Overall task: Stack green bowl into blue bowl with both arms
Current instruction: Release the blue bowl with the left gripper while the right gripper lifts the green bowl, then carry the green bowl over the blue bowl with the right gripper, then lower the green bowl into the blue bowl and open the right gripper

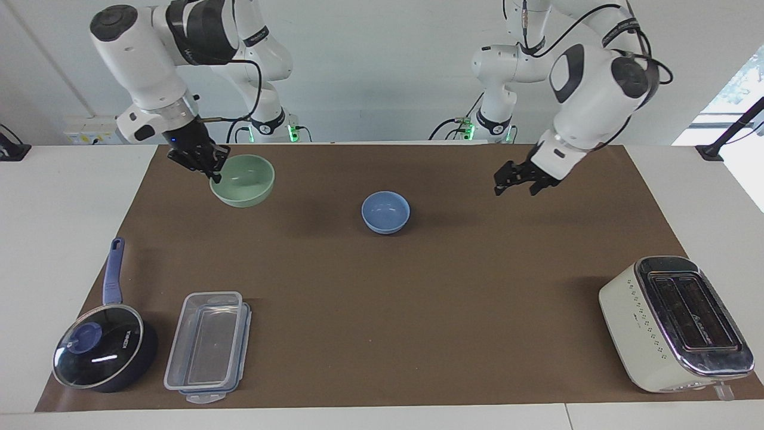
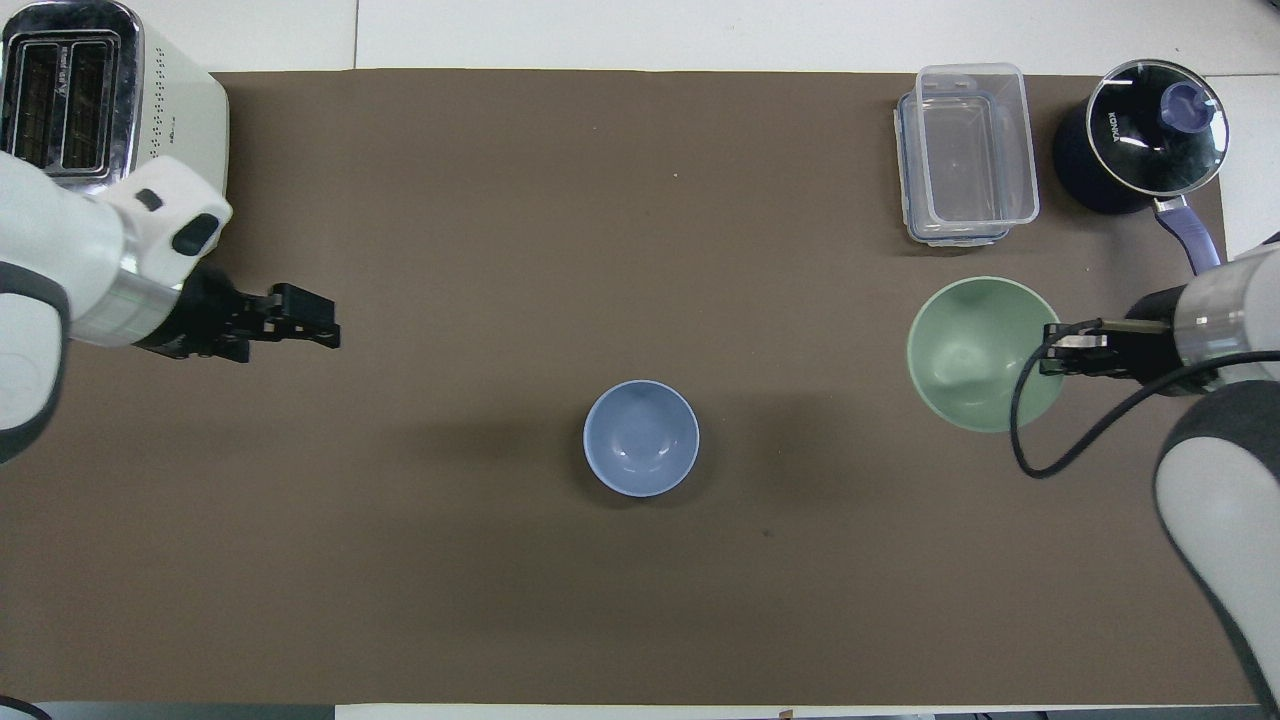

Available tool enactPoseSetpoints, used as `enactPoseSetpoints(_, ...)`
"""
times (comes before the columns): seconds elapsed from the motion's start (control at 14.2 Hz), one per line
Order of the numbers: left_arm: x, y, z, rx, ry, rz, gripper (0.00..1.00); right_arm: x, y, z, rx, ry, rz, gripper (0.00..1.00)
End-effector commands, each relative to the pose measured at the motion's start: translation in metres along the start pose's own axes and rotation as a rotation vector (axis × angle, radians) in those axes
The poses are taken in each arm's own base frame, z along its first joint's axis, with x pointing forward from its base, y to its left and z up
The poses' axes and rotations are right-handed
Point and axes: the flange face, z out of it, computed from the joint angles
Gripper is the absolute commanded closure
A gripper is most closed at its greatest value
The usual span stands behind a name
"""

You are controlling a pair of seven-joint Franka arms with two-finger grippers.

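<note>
The pale green bowl hangs tilted in the air over the mat toward the right arm's end, held by its rim in my right gripper. In the overhead view the green bowl has the right gripper shut on its rim. The light blue bowl stands upright and alone on the mat's middle, and it also shows in the overhead view. My left gripper is open and empty, raised over the mat toward the left arm's end, well apart from the blue bowl; it also shows in the overhead view.
A cream toaster stands at the left arm's end, far from the robots. A clear lidded container and a dark blue saucepan with a glass lid stand at the right arm's end, farther from the robots than the green bowl.
</note>
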Motion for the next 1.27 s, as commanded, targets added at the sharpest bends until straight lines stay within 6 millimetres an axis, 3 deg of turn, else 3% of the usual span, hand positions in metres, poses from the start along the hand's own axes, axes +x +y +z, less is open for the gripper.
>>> enactPoseSetpoints(0.0, -0.004, -0.022, -0.018, 0.112, -0.005, 0.051, 0.0, -0.006, -0.056, 0.01, 0.011, 0.017, 0.067, 1.0)
enactPoseSetpoints(0.35, -0.012, -0.033, -0.084, 0.183, -0.023, 0.031, 0.0, -0.032, -0.158, 0.063, 0.082, -0.04, 0.089, 1.0)
enactPoseSetpoints(0.49, -0.018, -0.042, -0.103, 0.152, -0.045, 0.004, 0.0, -0.04, -0.18, 0.094, 0.113, -0.048, 0.076, 1.0)
enactPoseSetpoints(0.63, -0.021, -0.046, -0.109, 0.108, -0.037, -0.007, 0.0, -0.043, -0.188, 0.125, 0.148, -0.042, 0.092, 1.0)
enactPoseSetpoints(0.77, -0.023, -0.045, -0.11, 0.113, -0.035, -0.005, 0.0, -0.051, -0.21, 0.172, 0.151, -0.033, 0.067, 1.0)
enactPoseSetpoints(0.85, -0.024, -0.041, -0.109, 0.12, -0.037, 0.002, 0.0, -0.06, -0.214, 0.184, 0.147, -0.033, 0.055, 1.0)
enactPoseSetpoints(1.2, -0.023, -0.04, -0.106, 0.122, -0.03, 0.006, 0.0, -0.088, -0.224, 0.19, 0.101, -0.103, 0.01, 1.0)
